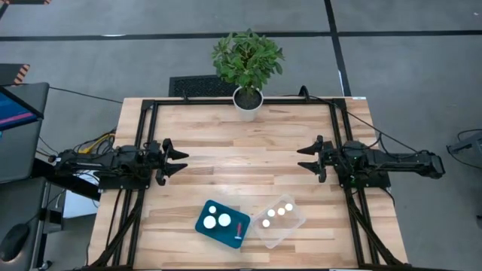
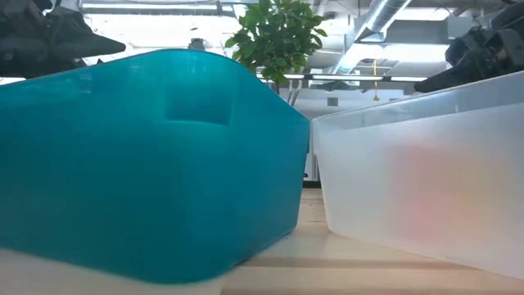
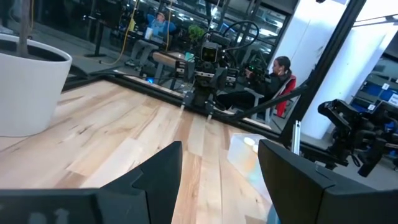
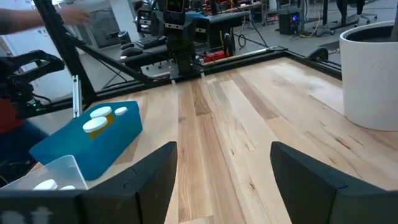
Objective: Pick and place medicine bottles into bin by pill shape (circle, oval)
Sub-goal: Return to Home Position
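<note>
Near table edge: medicine bottles [image 1: 224, 220], three in teal bin [image 1: 230, 236], four in clear bin [image 1: 280, 234]. My left gripper [image 1: 177, 160] and right gripper [image 1: 309, 159] hang at mid-table sides, both partly open, empty. Risk: a mis-sort goes unnoticed, since caps hide pill shapes.

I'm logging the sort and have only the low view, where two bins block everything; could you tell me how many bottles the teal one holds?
Observer: From above, the teal bin holds three white-capped bottles.
Operator: Thank you. And the clear bin?
Observer: The clear bin holds four bottles, in a row.
Operator: Where are the arms, please?
Observer: The left claw and right claw face each other across the table, both open and empty.
</note>
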